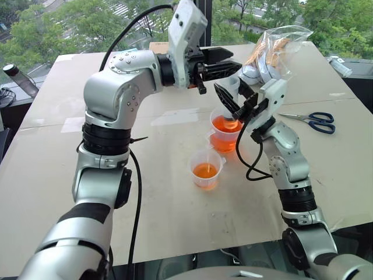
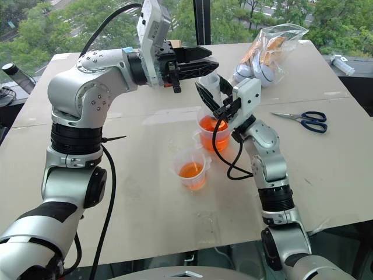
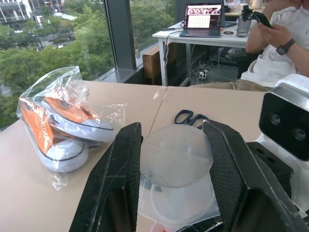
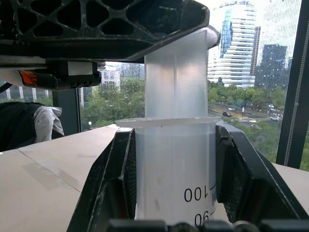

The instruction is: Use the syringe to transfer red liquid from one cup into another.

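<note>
My right gripper (image 1: 236, 99) is shut on the barrel of the clear syringe (image 4: 176, 159) and holds it upright. The syringe's tip dips into the farther, fuller cup (image 1: 224, 133), which holds red liquid (image 1: 225, 124). From the left, my left gripper (image 2: 214, 58) reaches in level, its fingers opening on either side of the plunger rod just under the round plunger cap (image 3: 176, 154). A second clear cup (image 1: 206, 169) stands nearer me with a shallower layer of red liquid (image 1: 204, 170).
Blue-handled scissors (image 1: 315, 121) lie to the right on the table (image 1: 163, 210). A plastic bag of shoes (image 1: 274, 49) sits behind the cups. A bottle (image 1: 20, 79) stands off the left edge. A person (image 3: 275, 48) sits at a desk beyond.
</note>
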`<act>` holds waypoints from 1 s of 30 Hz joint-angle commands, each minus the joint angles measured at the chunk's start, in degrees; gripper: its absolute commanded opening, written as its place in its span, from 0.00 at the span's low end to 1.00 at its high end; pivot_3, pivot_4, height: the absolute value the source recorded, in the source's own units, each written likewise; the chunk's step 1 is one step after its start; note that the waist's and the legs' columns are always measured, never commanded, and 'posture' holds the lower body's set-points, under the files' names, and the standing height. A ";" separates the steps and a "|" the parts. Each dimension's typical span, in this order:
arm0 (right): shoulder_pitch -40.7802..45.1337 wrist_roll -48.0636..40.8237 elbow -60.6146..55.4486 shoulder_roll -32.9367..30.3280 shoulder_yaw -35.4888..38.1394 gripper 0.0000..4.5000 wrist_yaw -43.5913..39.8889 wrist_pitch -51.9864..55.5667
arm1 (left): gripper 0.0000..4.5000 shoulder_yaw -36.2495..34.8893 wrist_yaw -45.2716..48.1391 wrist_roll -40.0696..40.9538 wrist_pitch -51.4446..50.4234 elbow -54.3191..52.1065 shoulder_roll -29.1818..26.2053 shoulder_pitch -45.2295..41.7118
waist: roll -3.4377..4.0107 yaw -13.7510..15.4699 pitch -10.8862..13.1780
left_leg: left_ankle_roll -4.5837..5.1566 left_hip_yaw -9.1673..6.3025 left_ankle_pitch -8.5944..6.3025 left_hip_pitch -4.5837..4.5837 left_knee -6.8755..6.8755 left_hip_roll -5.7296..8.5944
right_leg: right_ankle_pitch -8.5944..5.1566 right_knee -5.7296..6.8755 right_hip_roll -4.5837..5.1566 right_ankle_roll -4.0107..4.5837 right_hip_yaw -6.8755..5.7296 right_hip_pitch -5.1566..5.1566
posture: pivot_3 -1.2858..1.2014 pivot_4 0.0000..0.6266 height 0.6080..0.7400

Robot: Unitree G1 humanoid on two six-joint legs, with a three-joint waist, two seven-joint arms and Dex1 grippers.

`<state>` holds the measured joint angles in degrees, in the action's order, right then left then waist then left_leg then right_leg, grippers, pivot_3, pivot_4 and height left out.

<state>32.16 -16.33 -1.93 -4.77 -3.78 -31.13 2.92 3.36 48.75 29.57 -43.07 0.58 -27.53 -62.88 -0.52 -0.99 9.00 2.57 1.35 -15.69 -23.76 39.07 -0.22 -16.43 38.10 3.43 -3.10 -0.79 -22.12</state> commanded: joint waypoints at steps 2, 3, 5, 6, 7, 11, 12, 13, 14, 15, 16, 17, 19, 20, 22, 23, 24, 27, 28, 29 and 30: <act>0.71 -0.51 -1.21 0.30 -0.90 0.35 -0.57 -0.37 | 0.79 -4.55 -2.56 0.01 3.32 -2.94 -0.20 -3.70 | 0.00 -0.05 0.00 | 0.00 0.01 0.00 0.00 0.00 0.00 | 0.00 0.00 0.00 0.00 0.01 -0.02 | 0.52 0.24 1.00; 0.90 -0.71 -1.46 0.35 -0.70 0.35 -0.44 -0.39 | 0.91 -5.13 -2.83 0.23 3.50 -2.90 -0.16 -3.89 | 0.00 -0.03 0.00 | 0.00 0.00 0.00 0.00 0.00 0.00 | 0.00 0.00 0.00 0.00 0.00 -0.02 | 0.52 0.24 1.00; 1.26 -1.23 -2.16 0.45 -0.22 0.35 -0.11 -0.08 | 0.98 -6.73 -2.86 1.53 3.89 -3.61 -0.16 -4.11 | 0.00 -0.02 0.00 | 0.00 0.00 0.00 0.00 0.00 0.00 | 0.00 0.00 0.00 0.00 0.00 -0.01 | 0.52 0.24 1.00; 1.42 -1.52 -2.60 0.46 0.01 0.35 0.04 0.11 | 0.98 -7.74 -2.96 2.32 3.99 -4.09 -0.13 -4.31 | 0.00 -0.03 0.00 | 0.00 0.01 0.00 0.00 0.00 0.00 | 0.00 0.00 0.01 0.00 0.01 -0.01 | 0.52 0.24 1.00; 1.55 -1.75 -2.96 0.44 0.18 0.35 0.14 0.25 | 0.98 -8.61 -3.13 3.09 3.74 -4.45 -0.12 -4.54 | 0.00 -0.03 0.00 | 0.00 0.01 0.00 0.00 0.00 0.00 | 0.00 0.00 0.02 0.00 0.00 -0.01 | 0.52 0.24 1.00; 2.51 -3.61 -5.00 0.51 1.61 0.35 1.43 1.67 | 0.98 -13.61 -4.18 7.06 3.39 -4.89 -0.81 -6.24 | 0.00 -0.05 0.00 | 0.00 -0.01 0.00 0.00 0.01 0.00 | 0.00 0.01 0.02 0.00 0.00 -0.02 | 0.52 0.24 1.00; 2.83 -4.32 -5.67 0.53 2.11 0.35 1.87 2.35 | 0.98 -14.57 -4.55 7.69 3.21 -4.86 -1.14 -6.41 | 0.00 -0.05 0.00 | 0.00 -0.01 0.00 0.00 0.01 0.00 | 0.00 0.01 0.02 0.00 0.00 -0.02 | 0.52 0.24 1.00; 3.22 -5.24 -6.46 0.61 2.72 0.35 2.40 3.23 | 0.98 -15.21 -4.60 8.06 3.00 -4.90 -1.82 -6.17 | 0.00 -0.06 0.00 | 0.00 -0.01 0.00 0.00 0.01 0.00 | 0.00 0.01 0.03 0.00 -0.01 -0.02 | 0.52 0.24 1.00; 3.57 -6.18 -7.19 0.69 3.30 0.35 2.95 4.08 | 0.98 -15.36 -4.32 7.98 3.05 -5.19 -2.71 -5.44 | 0.00 -0.11 0.00 | 0.00 -0.01 0.00 0.00 0.01 0.00 | 0.00 0.02 0.03 0.00 0.00 -0.01 | 0.52 0.24 1.00; 3.85 -7.18 -7.94 0.82 3.92 0.35 3.63 5.03 | 0.98 -15.55 -3.56 8.33 2.77 -5.88 -3.73 -4.08 | 0.01 -0.19 0.00 | 0.00 -0.01 0.00 0.01 0.01 0.00 | 0.00 0.02 0.03 0.00 0.00 -0.02 | 0.52 0.24 1.00; 4.02 -8.03 -8.55 0.90 4.43 0.35 4.15 5.85 | 0.98 -15.60 -2.78 8.73 2.56 -6.65 -4.58 -2.75 | 0.00 -0.21 -0.01 | -0.01 -0.01 0.00 0.02 0.01 0.00 | 0.00 0.05 0.03 0.00 0.00 -0.02 | 0.52 0.24 1.00; 4.17 -8.80 -8.93 0.88 5.01 0.35 4.64 6.56 | 0.98 -15.82 -2.46 9.01 2.21 -7.62 -5.53 -0.68 | 0.00 -0.22 -0.01 | -0.01 -0.03 0.00 0.03 0.01 0.00 | 0.00 0.13 0.03 0.00 -0.01 -0.02 | 0.52 0.24 1.00; 4.30 -9.87 -9.46 0.55 5.76 0.35 4.98 7.67 | 0.98 -16.29 -2.77 9.25 1.86 -8.94 -6.85 2.76 | 0.03 -0.32 -0.02 | -0.01 -0.02 0.00 0.05 0.01 0.00 | 0.00 0.41 0.05 0.00 0.00 -0.02 | 0.52 0.24 1.00; 4.41 -10.44 -9.67 0.50 6.05 0.35 5.19 8.21 | 0.98 -16.29 -2.82 9.26 1.77 -9.48 -7.60 4.16 | 0.02 -0.43 -0.02 | -0.01 0.01 0.00 0.08 0.01 0.00 | 0.00 0.46 0.06 0.00 0.02 -0.02 | 0.52 0.24 1.00; 4.85 -11.84 -10.01 0.65 6.82 0.35 6.01 9.42 | 0.98 -15.97 -2.41 9.16 1.89 -10.89 -9.15 6.85 | 0.02 -0.46 -0.01 | -0.02 -0.03 0.01 0.06 0.05 0.00 | 0.00 0.50 0.06 0.00 0.00 -0.02 | 0.52 0.24 1.00; 5.19 -12.54 -10.06 0.76 7.22 0.35 6.45 9.99 | 0.98 -16.03 -2.10 9.15 2.04 -11.74 -9.89 8.42 | 0.02 -0.51 -0.01 | -0.02 -0.03 0.01 0.04 0.08 0.00 | 0.00 0.51 0.05 0.00 0.00 -0.02 | 0.52 0.24 1.00; 5.54 -13.08 -10.01 0.79 7.49 0.35 6.64 10.35 | 0.98 -16.41 -2.21 9.17 2.03 -12.41 -10.61 10.08 | 0.02 -0.67 -0.01 | -0.02 -0.03 0.01 0.04 0.08 0.00 | 0.00 0.51 0.05 0.00 0.00 -0.02 | 0.52 0.24 1.00; 6.01 -13.82 -9.30 0.55 7.75 0.35 6.49 10.70 | 0.98 -16.99 -2.98 8.22 2.76 -13.13 -12.21 13.93 | 0.02 -0.67 -0.01 | -0.01 -0.04 0.01 0.04 0.07 0.01 | 0.00 0.51 0.06 0.00 0.00 -0.03 | 0.52 0.24 1.00; 6.01 -13.76 -8.89 0.40 7.68 0.35 6.23 10.59 | 0.98 -16.98 -3.24 7.53 3.24 -13.11 -12.59 14.94 | 0.02 -0.89 -0.02 | -0.01 -0.04 0.01 0.04 0.07 0.01 | 0.00 0.51 0.06 0.00 0.00 -0.03 | 0.52 0.24 1.00; 6.02 -13.75 -8.61 0.25 7.63 0.35 6.05 10.51 | 0.98 -16.91 -3.51 7.20 3.63 -13.14 -12.90 15.63 | 0.02 -1.00 -0.02 | -0.01 -0.02 0.01 0.06 0.05 0.01 | 0.00 0.52 0.06 0.00 0.02 -0.03 | 0.52 0.24 1.00; 6.10 -13.74 -8.37 0.04 7.56 0.35 5.84 10.44 | 0.98 -17.00 -3.87 7.04 4.04 -13.11 -12.95 16.17 | 0.02 -1.00 -0.01 | -0.01 -0.03 0.01 0.07 0.05 0.01 | 0.00 0.55 0.05 0.00 0.01 -0.03 | 0.52 0.24 1.00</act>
<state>36.84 -29.37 -8.81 -4.48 3.32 -24.73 13.84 -11.88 45.62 37.09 -40.74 -10.75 -39.40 -46.32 -0.50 -2.00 8.99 2.55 1.31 -15.68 -23.70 39.12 -0.21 -16.43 38.66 3.48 -3.10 -0.79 -22.16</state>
